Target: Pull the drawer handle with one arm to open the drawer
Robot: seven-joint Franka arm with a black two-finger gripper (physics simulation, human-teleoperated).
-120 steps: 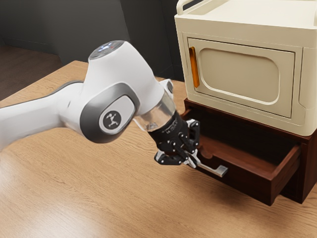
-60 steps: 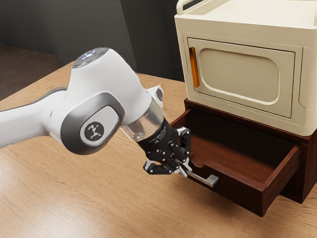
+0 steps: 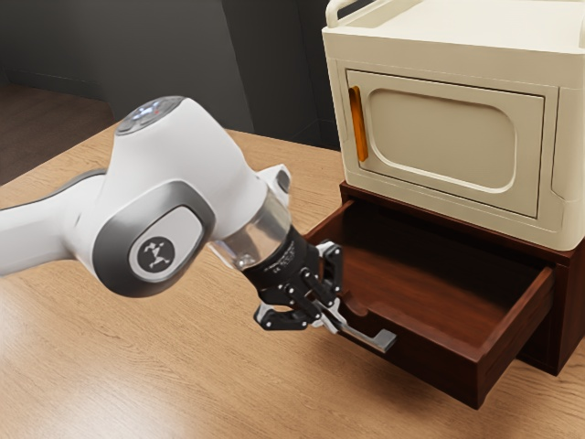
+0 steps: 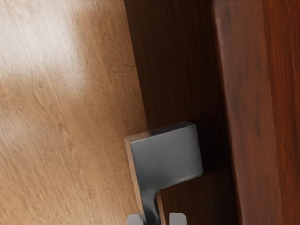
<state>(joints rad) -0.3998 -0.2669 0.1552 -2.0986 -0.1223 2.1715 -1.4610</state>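
Observation:
In the exterior view my gripper is closed around the metal handle, whose free end sticks out past the fingertips. The dark wood drawer stands well out from its cabinet, with its interior visible. From the wrist view, the grey handle runs between the two fingertips of my gripper, alongside the drawer's front panel.
A cream cabinet with an orange door handle rests on top of the brown drawer cabinet. The wooden table extends below the arm and in front of the drawer.
My hand has moved toward the exterior view's lower left, keeping its hold on the handle. The drawer has slid farther out with it, more slowly over the last half second.

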